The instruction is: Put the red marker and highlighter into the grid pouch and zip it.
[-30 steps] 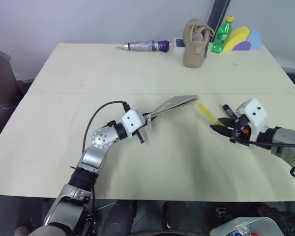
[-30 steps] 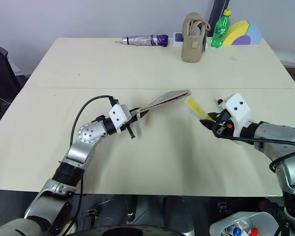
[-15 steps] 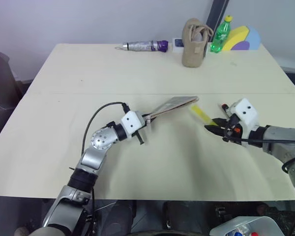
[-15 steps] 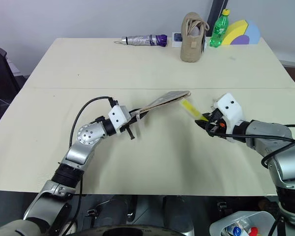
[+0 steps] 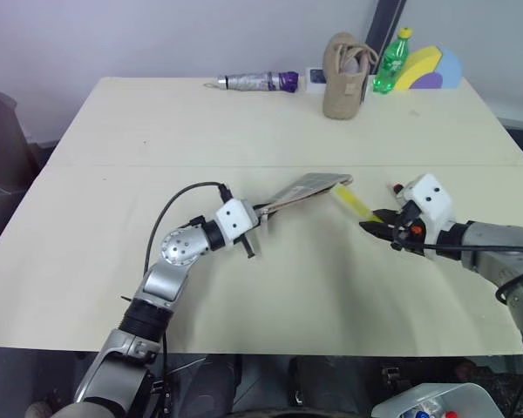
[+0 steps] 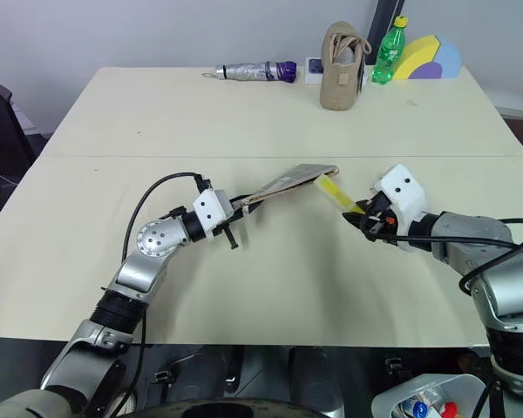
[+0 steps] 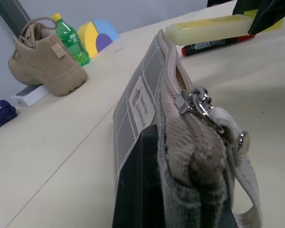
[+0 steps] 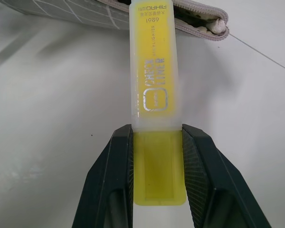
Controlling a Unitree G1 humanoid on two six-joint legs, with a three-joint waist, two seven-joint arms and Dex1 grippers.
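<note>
the right gripper (image 8: 154,156) clamps the highlighter (image 8: 153,71), its far tip at the mouth of the grid pouch (image 7: 142,102), which the left gripper (image 5: 260,212) pinches and lifts by one end. neither pen is inside yet; the red marker (image 7: 218,43) lies on the table beyond the pouch, and zipping remains.

Bright even light, soft shadows

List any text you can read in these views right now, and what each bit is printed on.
"1989" on the highlighter, near its far end; the line above it reads mirrored and I can't make it out.
Large outlined lettering along the highlighter's body: too stylised to read reliably.
White label on the grid pouch: printed, but too blurred to read.
Black band on the red marker: white print, too small to read.
</note>
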